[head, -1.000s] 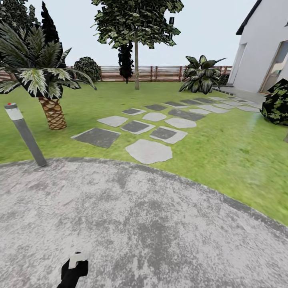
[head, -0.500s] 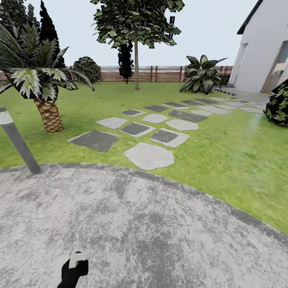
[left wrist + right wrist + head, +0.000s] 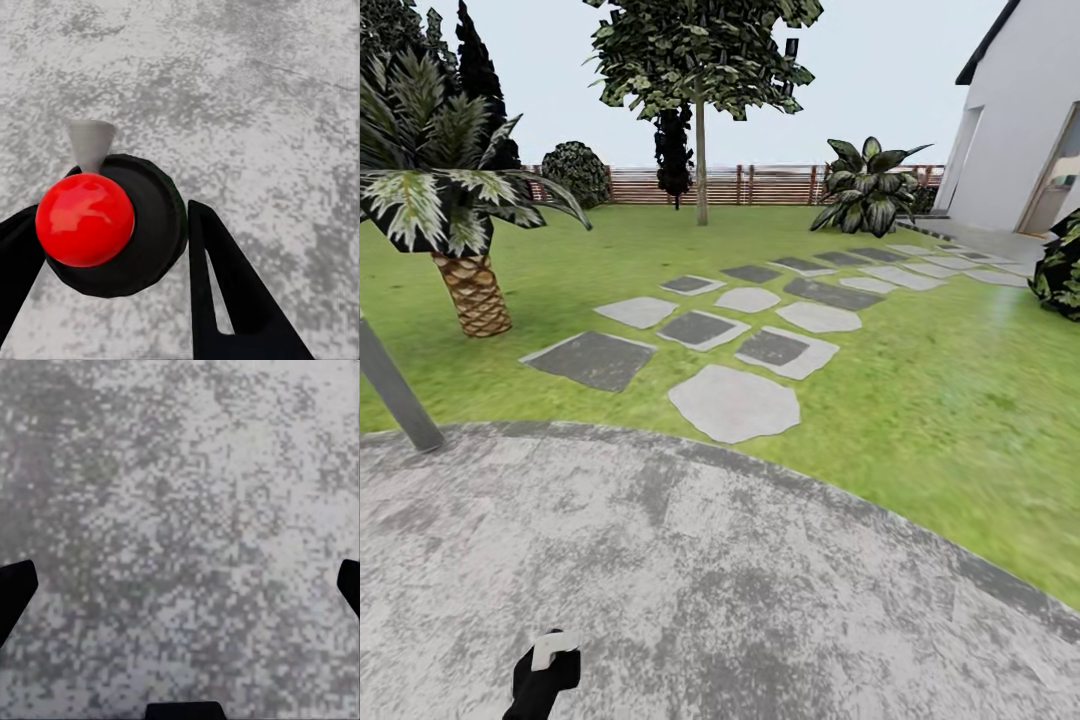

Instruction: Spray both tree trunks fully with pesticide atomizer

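Note:
The pesticide atomizer (image 3: pixel 154 225) is a dark round bottle with a glossy red top and a pale grey nozzle. My left gripper (image 3: pixel 112 214) is shut on it, one black finger (image 3: pixel 217 270) on each side, above the grey mottled floor (image 3: pixel 760 600). In the head view the bottle (image 3: pixel 545 672) shows at the bottom edge, dark with a pale tip. My right gripper (image 3: pixel 180 577) is open, its tips far apart over bare floor. One tree (image 3: pixel 701 170) with a slim pale trunk and patchy canopy stands far across the lawn by the fence.
A grey post (image 3: pixel 395 390) leans at the left where floor meets lawn (image 3: pixel 940 400). A palm (image 3: pixel 465 270) stands behind it. Several stepping stones (image 3: pixel 735 402) run toward the white house (image 3: pixel 1020 130). A dark bush (image 3: pixel 1063 270) sits at the right and a slat fence (image 3: pixel 760 185) at the back.
The whole head picture has shifted: the camera has moved forward. The post and palm slid toward the left edge and the floor's curved edge sits lower. The atomizer stays held.

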